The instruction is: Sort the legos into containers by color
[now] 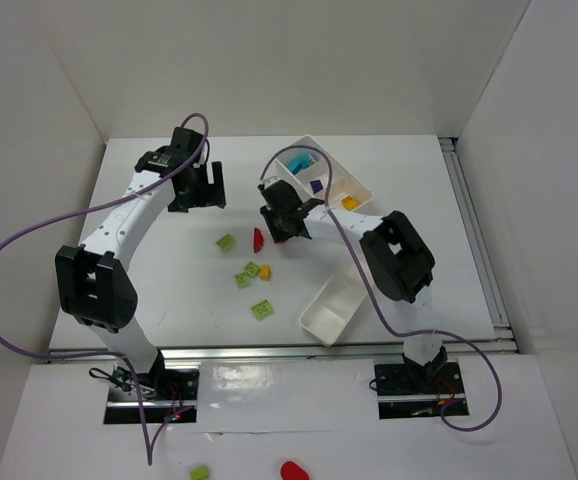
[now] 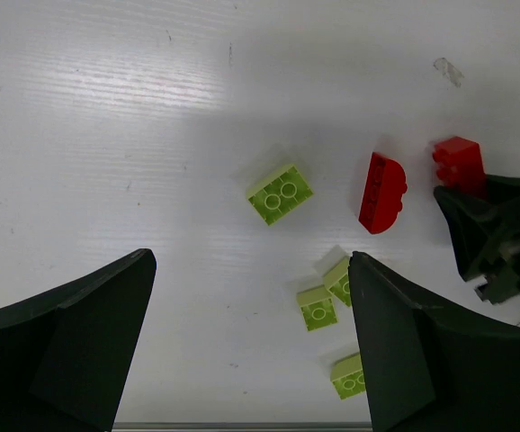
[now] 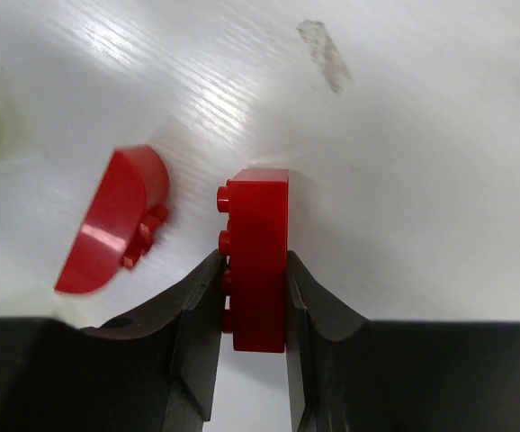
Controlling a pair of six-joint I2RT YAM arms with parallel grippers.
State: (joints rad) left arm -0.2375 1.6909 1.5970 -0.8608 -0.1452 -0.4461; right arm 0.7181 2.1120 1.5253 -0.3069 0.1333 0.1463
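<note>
My right gripper [image 3: 253, 292] is shut on a red brick [image 3: 260, 252], held on edge at the table surface; it also shows in the left wrist view [image 2: 459, 162]. A red curved brick [image 3: 116, 220] lies just to its left, and shows in the top view [image 1: 258, 239]. My left gripper [image 2: 251, 342] is open and empty, above the table at the back left [image 1: 197, 190]. Lime green bricks lie below it [image 2: 280, 193] [image 2: 317, 308] [image 2: 350, 375]. An orange-yellow brick [image 1: 266, 271] lies among them.
A divided white tray [image 1: 331, 160] at the back holds a teal brick [image 1: 299, 160], a purple brick [image 1: 316, 185] and an orange brick [image 1: 350, 203]. A second white tray [image 1: 332, 308] sits near the front. A lime brick [image 1: 200, 472] and a red brick [image 1: 293, 470] lie off the table.
</note>
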